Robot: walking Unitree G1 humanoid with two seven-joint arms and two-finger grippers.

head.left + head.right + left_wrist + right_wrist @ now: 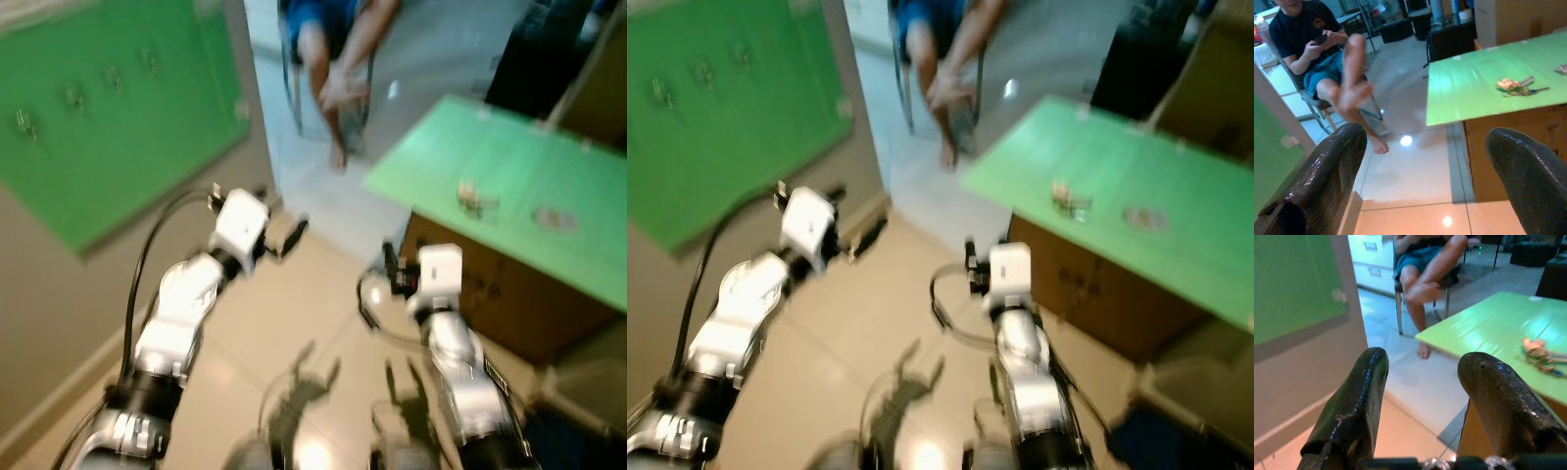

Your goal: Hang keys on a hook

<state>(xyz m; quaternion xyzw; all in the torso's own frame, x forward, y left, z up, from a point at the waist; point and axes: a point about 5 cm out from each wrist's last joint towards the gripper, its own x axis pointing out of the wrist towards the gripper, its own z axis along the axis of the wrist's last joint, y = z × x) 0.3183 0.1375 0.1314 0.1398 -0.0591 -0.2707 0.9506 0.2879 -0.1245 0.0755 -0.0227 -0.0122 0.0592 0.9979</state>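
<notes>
The keys (1518,86) lie on the green table (1474,83), near its front edge. Both robot arms are held out over the tiled floor (323,294), in front of the table and not touching it. The left gripper (1425,181) has its fingers wide apart and holds nothing. The right gripper (1422,406) is also spread and holds nothing. Left of the table, a green board (118,117) with small hooks (26,124) hangs on the wall. Beyond the gap between the wall and the table a person (1327,58) sits on a chair.
</notes>
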